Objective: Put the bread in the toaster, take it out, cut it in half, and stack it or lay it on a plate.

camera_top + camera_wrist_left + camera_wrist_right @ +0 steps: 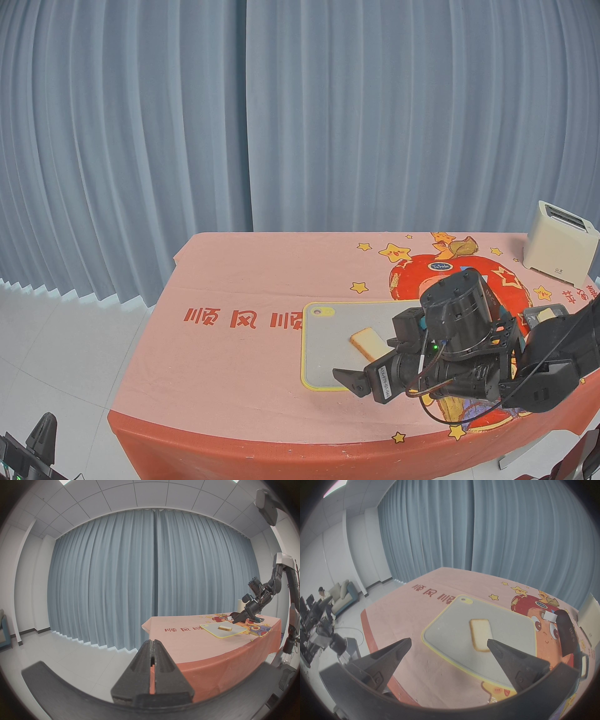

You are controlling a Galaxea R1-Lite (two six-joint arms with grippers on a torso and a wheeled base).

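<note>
Nearest the head camera, at the lower right of its frame, the right gripper (448, 642) hangs low over the near right part of the desk (250, 281). Its two dark fingers are spread wide apart and hold nothing. The arm behind it covers much of the cartoon apple print on the pink cloth.

A grey cutting board (322, 365) with a yellow rim lies flat on the cloth, just right of the frame's centre and low in the frame, with its right side hidden under the arm. The slice of bread (369, 342) lies flat on this board, toward the side the gripper covers, pale with a browner crust edge. One finger of the right gripper is just beside the near end of the slice. Whether it touches the bread cannot be told.

The cream toaster (559, 244) stands upright at the right edge of the frame, on the far right corner of the desk, slots facing up, well apart from the board. Between the board and the toaster a dark object (565, 633) with a white tag lies on the print; what it is cannot be told.

The left gripper (153, 661) sits in the bottom left corner of the head view, off the desk and above the tiled floor (56, 350), with its fingers pressed together. A blue-grey curtain (250, 112) fills the upper half of the frame.
</note>
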